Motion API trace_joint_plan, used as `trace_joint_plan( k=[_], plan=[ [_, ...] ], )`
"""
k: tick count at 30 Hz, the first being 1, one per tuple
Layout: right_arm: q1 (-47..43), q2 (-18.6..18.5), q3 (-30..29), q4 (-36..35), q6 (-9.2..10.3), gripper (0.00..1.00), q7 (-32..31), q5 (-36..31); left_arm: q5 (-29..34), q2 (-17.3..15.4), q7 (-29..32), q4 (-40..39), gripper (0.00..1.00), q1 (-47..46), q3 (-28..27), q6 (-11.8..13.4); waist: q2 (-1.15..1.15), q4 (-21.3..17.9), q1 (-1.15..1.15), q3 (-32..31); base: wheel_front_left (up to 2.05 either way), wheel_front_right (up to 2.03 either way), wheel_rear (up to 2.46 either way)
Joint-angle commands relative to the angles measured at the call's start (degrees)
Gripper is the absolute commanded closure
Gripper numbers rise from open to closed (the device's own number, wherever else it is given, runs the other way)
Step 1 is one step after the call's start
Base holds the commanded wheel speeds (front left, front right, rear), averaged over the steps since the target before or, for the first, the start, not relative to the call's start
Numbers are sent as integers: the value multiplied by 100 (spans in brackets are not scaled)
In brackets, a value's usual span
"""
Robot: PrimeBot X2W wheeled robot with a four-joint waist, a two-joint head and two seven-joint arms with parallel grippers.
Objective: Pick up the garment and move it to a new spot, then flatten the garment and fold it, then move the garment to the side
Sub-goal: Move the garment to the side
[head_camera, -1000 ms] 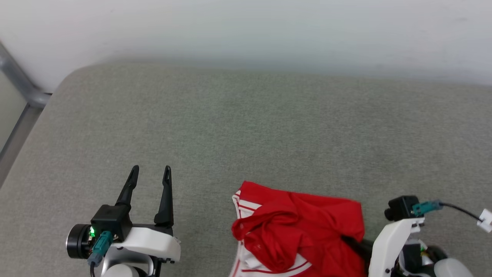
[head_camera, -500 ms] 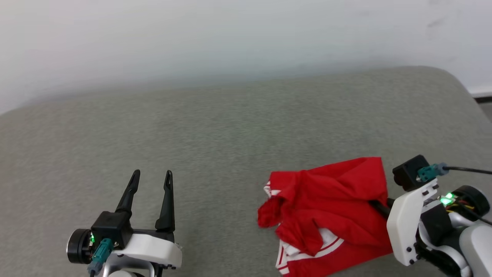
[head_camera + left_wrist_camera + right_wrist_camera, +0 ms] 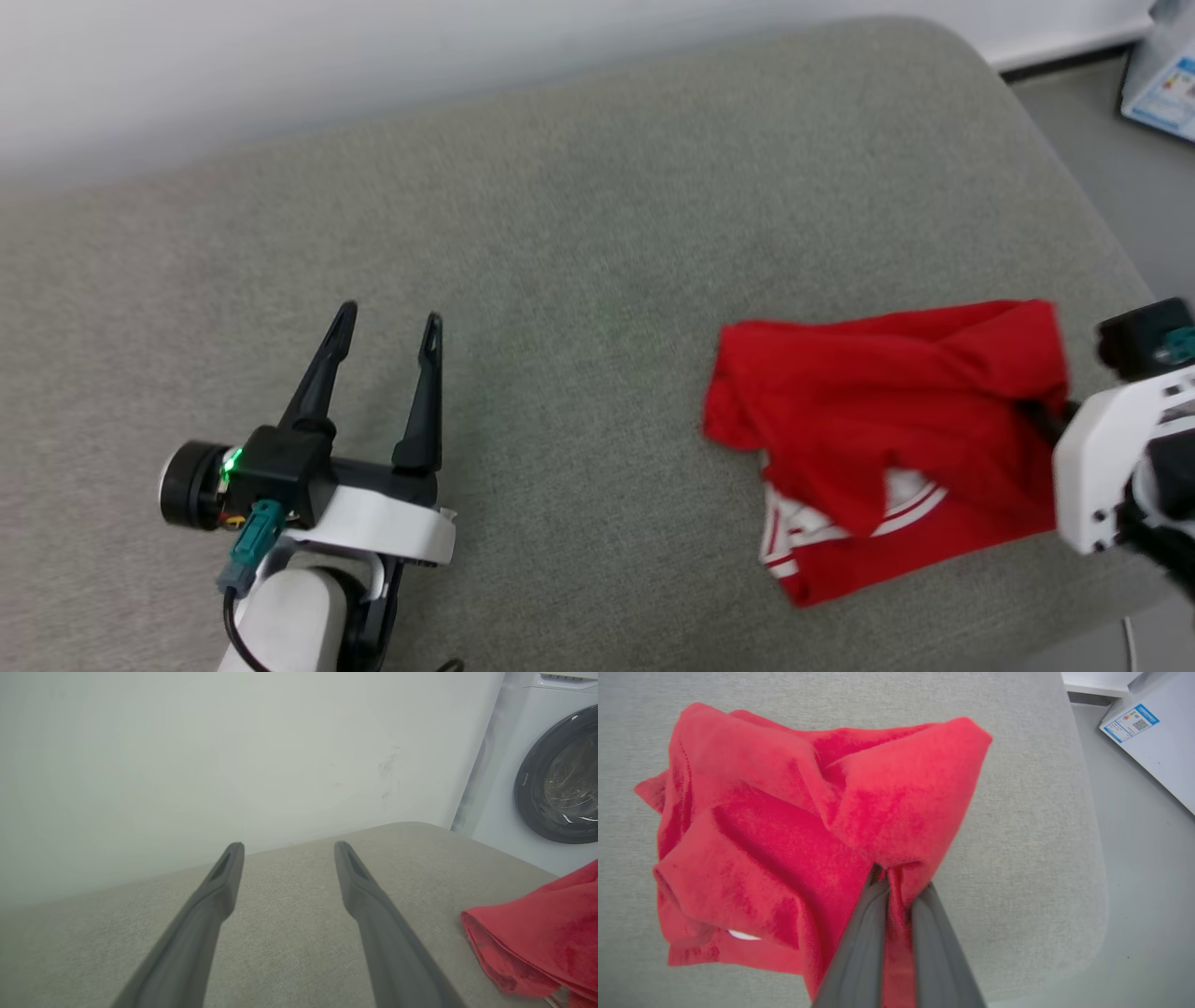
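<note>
Right pincer [image 3: 901,882]: fingers closed together on a pinch of red cloth at the garment's right-hand end, seen from the head; a fold of fabric stands between the two tips.
Left pincer [image 3: 389,315]: fingers spread apart with nothing between them, over bare cushion, well apart from the garment.
Garment, place: the garment [image 3: 887,411] sits bunched on the right part of the cushion, its right end at the right pincer.
Garment, lie: long axis runs left to right in the head view, the gripped end a little farther from the robot. The free end points toward the left pincer. White striped trim [image 3: 794,541] shows at the near left corner. It seems to rest on the cushion rather than hang, though the wrist view is too close to be sure.
Surface: grey-green woven cushion [image 3: 560,233] with rounded corners.
Room: pale wall [image 3: 187,742] behind it; a washing machine [image 3: 551,774] past the far right corner; grey floor [image 3: 1148,858] to the right, with a white box [image 3: 1153,742] bearing a blue label.
Edges: the gripped end is near the cushion's right edge.
Open room: bare cushion lies between the garment and the left pincer, and beyond the garment toward the wall.
</note>
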State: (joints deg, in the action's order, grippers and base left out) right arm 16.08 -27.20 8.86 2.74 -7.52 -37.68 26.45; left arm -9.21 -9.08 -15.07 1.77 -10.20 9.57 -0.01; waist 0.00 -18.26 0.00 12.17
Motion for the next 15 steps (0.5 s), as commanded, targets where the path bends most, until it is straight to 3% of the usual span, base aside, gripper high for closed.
trace_joint_plan(
  k=[1,15],
  plan=[
    [239,-91,-228,293,7,100,167,-67,77,-66,-10,-65,0,-207,66,-46,0,-154,0,501,0,0,0],
    [1507,-702,-1443,2267,7,100,1477,-451,354,-208,208,-682,0,-1025,401,-218,0,251,0,1747,0,0,0]
  ],
)
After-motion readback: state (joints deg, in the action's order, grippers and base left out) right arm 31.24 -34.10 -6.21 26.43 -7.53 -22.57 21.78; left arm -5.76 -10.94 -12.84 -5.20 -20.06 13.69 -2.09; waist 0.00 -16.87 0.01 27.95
